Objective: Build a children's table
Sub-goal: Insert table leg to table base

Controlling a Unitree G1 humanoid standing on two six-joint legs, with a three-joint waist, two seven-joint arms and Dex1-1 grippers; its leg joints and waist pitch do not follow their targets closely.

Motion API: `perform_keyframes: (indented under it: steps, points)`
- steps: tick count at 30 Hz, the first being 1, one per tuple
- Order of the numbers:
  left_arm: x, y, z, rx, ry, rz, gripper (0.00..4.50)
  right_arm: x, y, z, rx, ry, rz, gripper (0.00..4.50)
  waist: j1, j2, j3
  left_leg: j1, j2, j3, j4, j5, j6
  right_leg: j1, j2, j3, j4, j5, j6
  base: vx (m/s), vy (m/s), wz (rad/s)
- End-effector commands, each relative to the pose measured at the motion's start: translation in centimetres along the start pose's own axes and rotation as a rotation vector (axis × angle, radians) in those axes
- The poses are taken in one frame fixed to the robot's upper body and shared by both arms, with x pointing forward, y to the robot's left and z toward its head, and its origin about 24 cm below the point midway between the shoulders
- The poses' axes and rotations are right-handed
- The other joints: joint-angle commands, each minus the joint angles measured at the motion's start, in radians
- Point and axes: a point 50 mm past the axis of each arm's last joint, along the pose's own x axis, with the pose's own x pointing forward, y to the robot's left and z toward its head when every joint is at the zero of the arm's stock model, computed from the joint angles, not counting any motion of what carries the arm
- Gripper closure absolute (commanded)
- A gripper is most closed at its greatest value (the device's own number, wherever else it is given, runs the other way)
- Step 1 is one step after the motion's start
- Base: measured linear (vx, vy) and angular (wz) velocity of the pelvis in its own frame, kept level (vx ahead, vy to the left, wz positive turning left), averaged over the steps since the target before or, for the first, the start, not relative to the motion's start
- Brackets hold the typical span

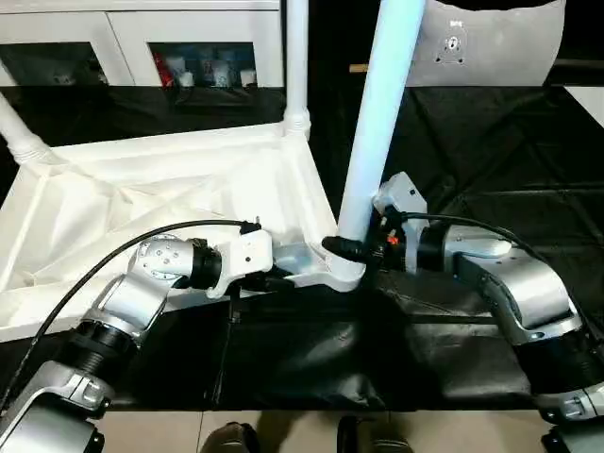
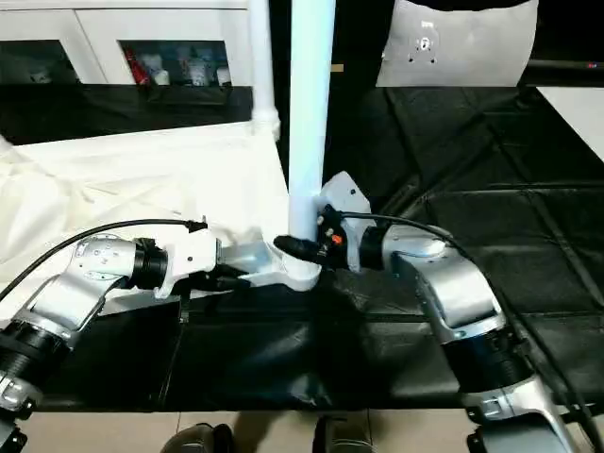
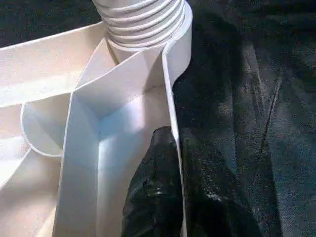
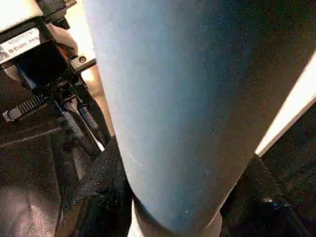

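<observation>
Left eye view: white plastic table top (image 1: 142, 198) lying upside down on black sheet (image 1: 491, 142), ribbed underside up, diagonal ribs running to the round corner sockets. Near-right corner socket (image 1: 347, 272) at the top's front edge, with a long white leg (image 1: 377, 123) standing in it, leaning slightly right. Second leg (image 1: 296, 57) upright in the far-right corner, threaded collar at its base. Third leg (image 1: 19, 132) tilted at the far-left corner. Left gripper (image 1: 276, 280) reaching in from the left, black fingers pinching the table top's front rim just left of the near corner. Right gripper (image 1: 347, 250) coming from the right, fingers at the base of the near leg. White cabinet (image 1: 142, 42) behind, with glass doors.

Right eye view: same layout. Near leg (image 2: 310, 113) rising from the socket, pale bluish in shade. Right gripper (image 2: 300, 251) against its lower end; left gripper (image 2: 236, 276) on the rim beside it. Grey bracket plate (image 2: 453, 42) at back right.

Left wrist view: black fingers (image 3: 153, 197) narrow, closed on the thin white rim wall (image 3: 173, 113), one inside the rib pocket and one outside over the sheet. Ribbed threaded collar (image 3: 143, 19) of a leg seated in the socket ahead.

Right wrist view: smooth round leg (image 4: 173, 108) close up between the black fingers (image 4: 98, 192), clamped on either side of the lower shaft. Left gripper's wrist block and cables (image 4: 39, 74) just beyond.
</observation>
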Motion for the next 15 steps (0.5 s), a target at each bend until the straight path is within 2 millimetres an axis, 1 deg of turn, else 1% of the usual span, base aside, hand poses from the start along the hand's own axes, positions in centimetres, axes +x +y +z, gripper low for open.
perform_keyframes:
  steps: [1, 2, 3, 4, 5, 6, 7, 8, 9, 10, 11, 12, 13, 14, 15]
  points:
    - [0.8, -0.2, 0.8, 0.088, 0.017, -0.084, 4.5, 0.6, 0.7, -2.0, 0.058, 0.086, 0.049, 2.6, -0.005, -0.006, -0.056, 0.025, 0.036, -0.014, -0.072, -0.301, 0.041, 0.044, -0.069, 0.045, -0.1, -0.553, -0.11, 0.0, 0.0, 0.0]
    - [0.7, 0.4, 0.8, 0.089, 0.02, -0.055, 4.5, 0.6, 0.9, -2.1, 0.064, 0.087, 0.055, 2.6, -0.005, -0.005, -0.051, 0.029, 0.034, -0.015, -0.073, -0.325, 0.037, 0.039, -0.066, 0.043, -0.108, -0.587, -0.095, 0.0, 0.0, 0.0]
    - [0.7, 0.5, 0.8, 0.089, 0.02, -0.053, 4.5, 0.6, 0.9, -2.1, 0.064, 0.087, 0.056, 2.6, -0.004, -0.003, -0.048, 0.033, 0.034, -0.015, -0.074, -0.338, 0.035, 0.036, -0.066, 0.042, -0.111, -0.601, -0.09, 0.0, 0.0, 0.0]
    - [0.6, 0.7, 0.8, 0.088, 0.018, -0.042, 4.5, 0.6, 1.1, -2.4, 0.066, 0.09, 0.06, 2.6, -0.004, 0.002, -0.045, 0.032, 0.034, -0.018, -0.075, -0.342, 0.033, 0.037, -0.068, 0.041, -0.11, -0.602, -0.089, 0.0, 0.0, 0.0]
    - [0.4, 0.9, 0.9, 0.083, 0.01, -0.048, 4.5, 0.6, 1.5, -2.7, 0.073, 0.093, 0.073, 2.6, -0.004, 0.013, -0.034, 0.035, 0.036, -0.019, -0.081, -0.376, 0.027, 0.033, -0.067, 0.038, -0.118, -0.624, -0.082, 0.0, 0.0, 0.0]
    - [0.4, 0.9, 0.9, 0.082, 0.009, -0.05, 4.5, 0.5, 1.6, -2.8, 0.075, 0.093, 0.075, 2.6, -0.004, 0.008, -0.035, 0.041, 0.036, -0.02, -0.081, -0.392, 0.024, 0.033, -0.066, 0.037, -0.121, -0.633, -0.077, 0.0, 0.0, 0.0]
    - [0.4, 0.8, 0.9, 0.081, 0.002, -0.076, 4.5, 0.5, 2.0, -3.1, 0.085, 0.093, 0.098, 2.6, -0.002, 0.015, -0.028, 0.042, 0.035, -0.025, -0.086, -0.404, 0.023, 0.036, -0.072, 0.035, -0.123, -0.65, -0.072, 0.0, 0.0, 0.0]
    - [0.4, 0.8, 0.9, 0.083, 0.002, -0.082, 4.5, 0.5, 2.1, -3.2, 0.087, 0.093, 0.103, 2.6, -0.004, 0.011, -0.027, 0.041, 0.035, -0.025, -0.088, -0.413, 0.021, 0.036, -0.07, 0.034, -0.126, -0.659, -0.069, 0.0, 0.0, 0.0]
    - [0.4, 0.7, 1.0, 0.086, 0.001, -0.09, 4.5, 0.5, 2.4, -3.3, 0.089, 0.094, 0.116, 2.6, -0.005, 0.015, -0.024, 0.039, 0.037, -0.03, -0.091, -0.426, 0.016, 0.038, -0.073, 0.034, -0.122, -0.658, -0.07, 0.0, 0.0, 0.0]
    - [0.5, 0.8, 1.1, 0.089, -0.002, -0.093, 4.5, 0.4, 2.7, -3.5, 0.093, 0.096, 0.123, 2.6, -0.006, 0.012, -0.023, 0.039, 0.037, -0.029, -0.092, -0.429, 0.016, 0.038, -0.073, 0.035, -0.125, -0.658, -0.068, 0.0, 0.0, 0.0]
    - [0.7, 1.0, 1.2, 0.092, -0.003, -0.09, 4.5, 0.4, 3.0, -3.7, 0.098, 0.097, 0.131, 2.6, -0.004, 0.025, -0.018, 0.042, 0.038, -0.031, -0.094, -0.445, 0.013, 0.034, -0.073, 0.036, -0.123, -0.653, -0.071, 0.0, 0.0, 0.0]
    - [0.8, 1.2, 1.3, 0.095, -0.005, -0.088, 4.5, 0.4, 3.2, -3.9, 0.099, 0.098, 0.136, 2.6, -0.006, 0.02, -0.016, 0.044, 0.038, -0.03, -0.094, -0.457, 0.012, 0.032, -0.071, 0.036, -0.127, -0.657, -0.071, 0.0, 0.0, 0.0]
    - [0.8, 1.3, 1.4, 0.095, -0.007, -0.084, 4.5, 0.3, 3.3, -4.0, 0.099, 0.098, 0.136, 2.6, -0.005, 0.019, -0.017, 0.046, 0.037, -0.031, -0.094, -0.46, 0.011, 0.036, -0.073, 0.036, -0.125, -0.651, -0.077, 0.0, 0.0, 0.0]
    - [0.8, 1.8, 1.6, 0.096, -0.013, -0.067, 4.5, 0.3, 3.7, -4.3, 0.099, 0.102, 0.136, 2.6, -0.003, 0.031, -0.005, 0.044, 0.036, -0.032, -0.098, -0.467, 0.013, 0.034, -0.075, 0.038, -0.126, -0.656, -0.078, 0.0, 0.0, 0.0]
    - [0.8, 1.8, 1.6, 0.096, -0.013, -0.067, 4.5, 0.3, 3.7, -4.3, 0.099, 0.102, 0.136, 2.6, -0.002, 0.024, -0.004, 0.052, 0.036, -0.031, -0.098, -0.479, 0.013, 0.033, -0.075, 0.037, -0.131, -0.68, -0.073, 0.0, 0.0, 0.0]
